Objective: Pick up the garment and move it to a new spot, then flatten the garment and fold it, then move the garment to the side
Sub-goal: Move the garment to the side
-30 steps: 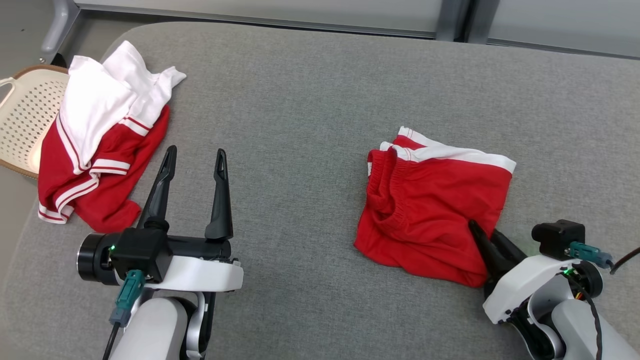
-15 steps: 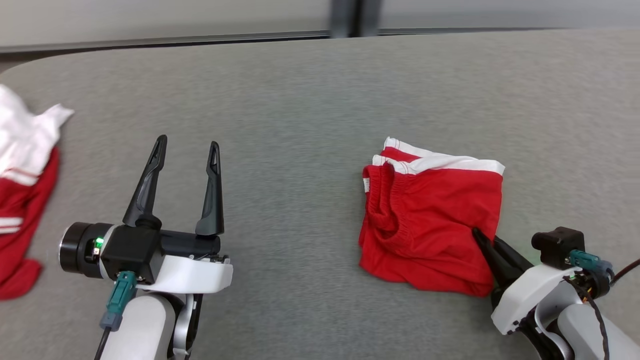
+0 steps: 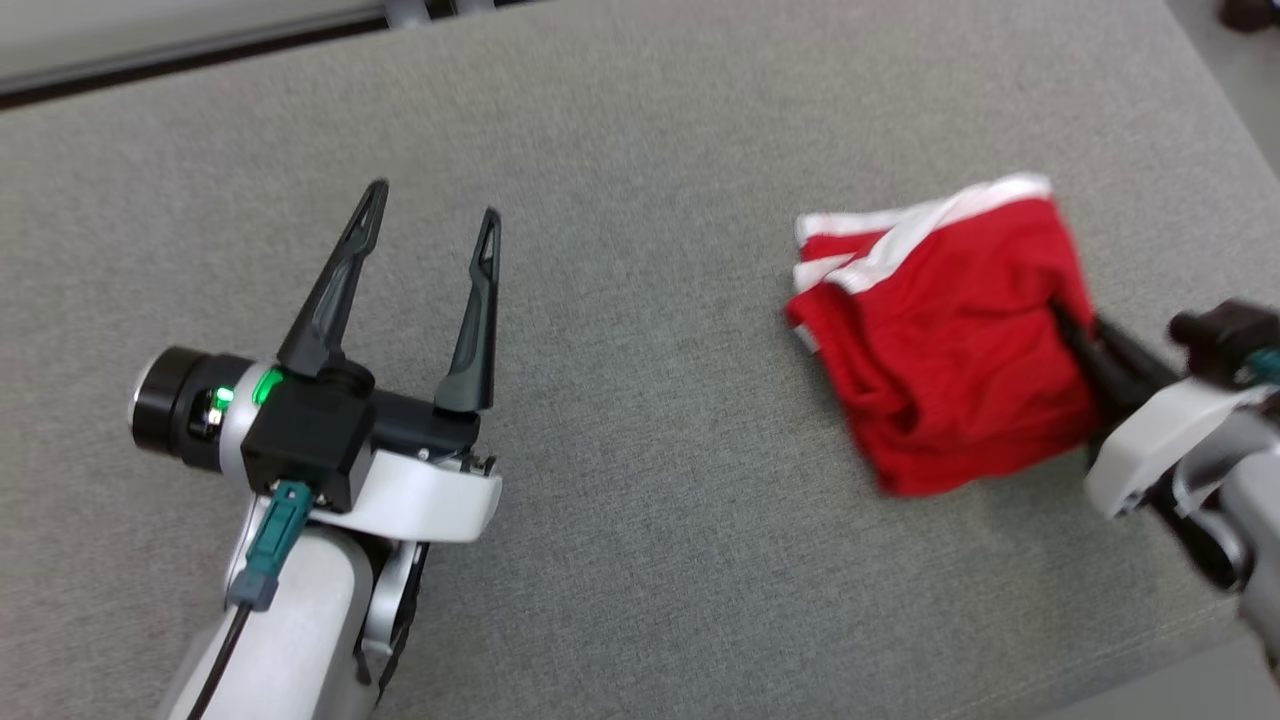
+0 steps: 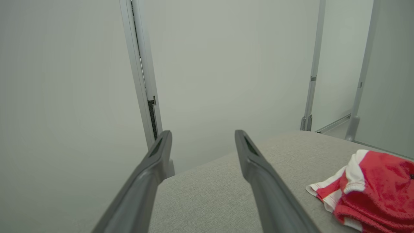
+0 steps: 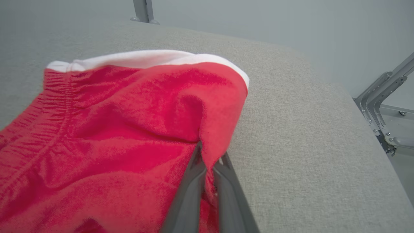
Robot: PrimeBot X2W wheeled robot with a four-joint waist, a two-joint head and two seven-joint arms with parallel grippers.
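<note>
The garment, a pair of red shorts which looks already folded into a compact bundle, lies on the right part of the grey worktop, not far from its right edge. The right pincer is at the right side of the bundle with its two fingers pressed together on a fold of the red cloth. In the right wrist view the cloth rises like a small tent to the point where the fingers meet. So the whole garment lies to the left of this pincer and a little ahead of it, and I judge that a pull toward the right would drag it behind the grip. The bundle is nearly as wide as it is long, so it has no clear long axis. Its white band is on the far side and its elastic waist is toward the robot's left. The left pincer is spread wide and holds nothing, well apart from the garment, above bare worktop. The right arm is clearly the nearer one. The tips of the right fingers are buried in the cloth, so I cannot tell how many layers they hold. The right side of the head view is blurred, and the right arm is cut off at the edge there.
</note>
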